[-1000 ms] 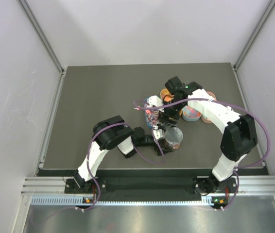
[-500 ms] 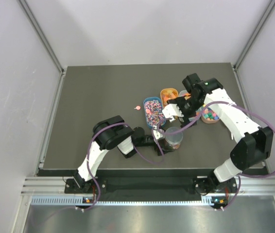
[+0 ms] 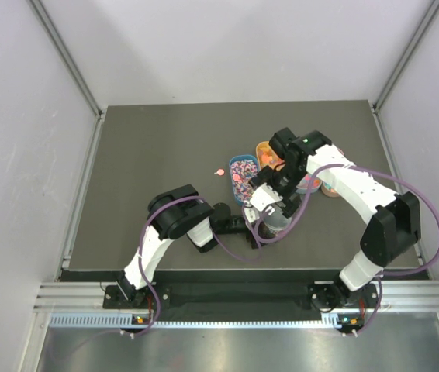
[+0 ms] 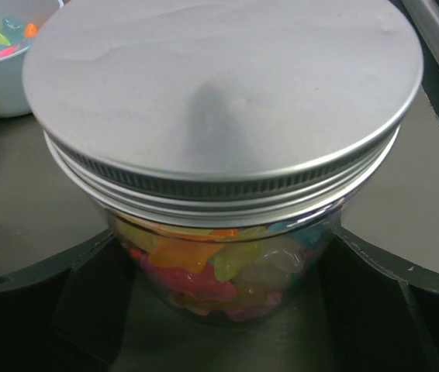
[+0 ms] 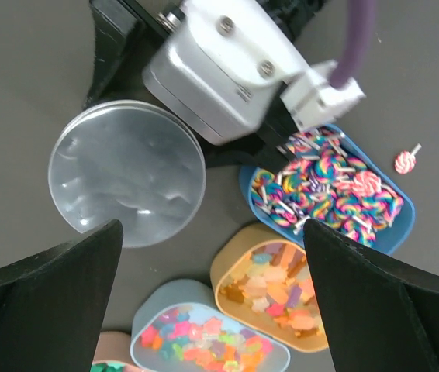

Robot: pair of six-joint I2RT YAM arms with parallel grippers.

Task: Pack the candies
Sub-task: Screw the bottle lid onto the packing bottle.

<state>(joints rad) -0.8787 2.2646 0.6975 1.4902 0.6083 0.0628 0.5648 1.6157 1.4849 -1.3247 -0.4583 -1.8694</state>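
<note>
Between the fingers of the left hand (image 4: 223, 246), the clear jar (image 4: 285, 273) is sitting on the table (image 3: 150, 155). The fingers are pressing against both of its sides, so that hand is clasping the jar and steadying it. A metal lid (image 4: 219, 85) is covering the jar's mouth, and candies (image 4: 188, 260) in yellow, orange, red and green are showing through the glass, filling it close to the top.

Above the jar, the right hand (image 5: 212, 232) is hovering with its fingers spread wide, and nothing is lying between them. More sweets are waiting beyond the jar in a blue tray (image 5: 408, 215), an orange tray (image 5: 221, 275) and a pale tray (image 5: 177, 285). One stray lollipop (image 5: 406, 160) is lying on the table just past the blue tray.

Judging by the seated lid, the packing is nearing its end, and the closing step is the one in hand. The next move is probably calling for the right hand to check or tighten the lid, or to lift clear, while the left hand is bracing the jar against turning.
</note>
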